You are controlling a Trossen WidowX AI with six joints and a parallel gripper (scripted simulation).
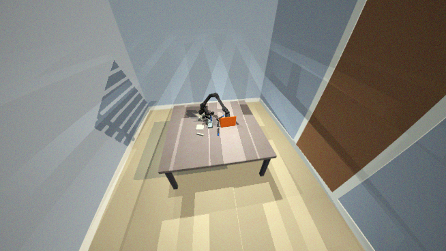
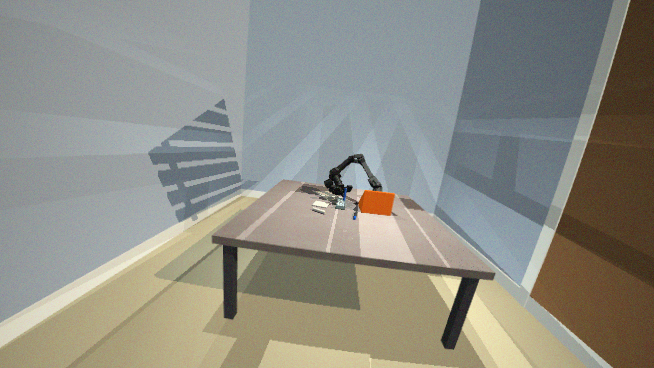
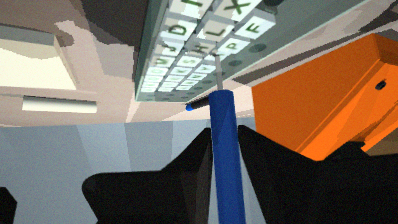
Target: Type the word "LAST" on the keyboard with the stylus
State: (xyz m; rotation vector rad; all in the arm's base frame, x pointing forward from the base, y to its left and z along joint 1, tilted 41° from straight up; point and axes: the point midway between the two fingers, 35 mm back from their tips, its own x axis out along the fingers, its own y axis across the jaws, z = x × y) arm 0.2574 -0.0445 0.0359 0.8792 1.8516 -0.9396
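My gripper [image 1: 211, 115] [image 2: 345, 189] [image 3: 224, 132] is shut on the blue stylus [image 1: 211, 119] [image 2: 345, 194] [image 3: 224, 117], whose thin grey tip points at the keyboard. The grey-green keyboard [image 1: 210, 125] [image 2: 340, 205] [image 3: 295, 22] has white keys with dark green letters. In the wrist view the tip lies over the key beside P, in the same row as F and P, and partly hides its letter. L, H and S show in the neighbouring row. Whether the tip touches or presses the key cannot be told.
An orange box-like object [image 1: 228, 121] [image 2: 377, 203] [image 3: 285, 100] stands beside the keyboard. A dark pen with a blue end [image 1: 218, 131] [image 2: 355, 215] [image 3: 197, 105] lies beyond it. A cream pad [image 1: 200, 127] [image 2: 320, 204] [image 3: 30, 65] and a white stick [image 1: 200, 134] [image 2: 318, 211] [image 3: 60, 105] lie on the other side.
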